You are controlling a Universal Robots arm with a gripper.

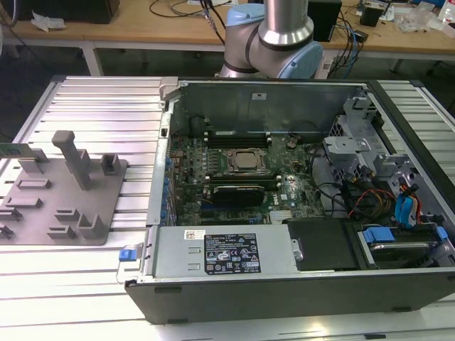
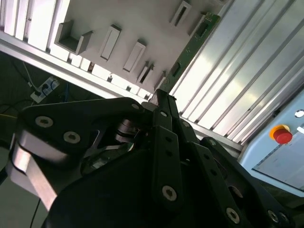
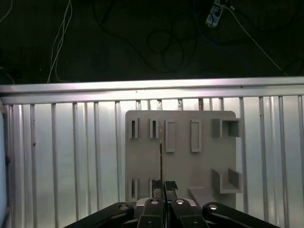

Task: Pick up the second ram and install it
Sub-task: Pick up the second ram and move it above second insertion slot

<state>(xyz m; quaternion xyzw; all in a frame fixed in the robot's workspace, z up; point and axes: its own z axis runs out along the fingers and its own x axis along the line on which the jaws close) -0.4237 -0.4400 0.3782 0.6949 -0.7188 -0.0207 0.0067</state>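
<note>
First wrist view: my gripper pinches the second ram edgewise above the tray, likely for slot alignment.

Tray post close beside the second ram

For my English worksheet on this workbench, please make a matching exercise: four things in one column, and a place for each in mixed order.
Things: 1 second ram; 2 processor; 3 claw; 4 tall post.
Places: a in the open computer case; b held above the grey tray, at the exterior view's left edge; c over the tray, in line with the ram; d upright on the tray, between ram and case.
Pairs: 1-b, 2-a, 3-c, 4-d.
</note>
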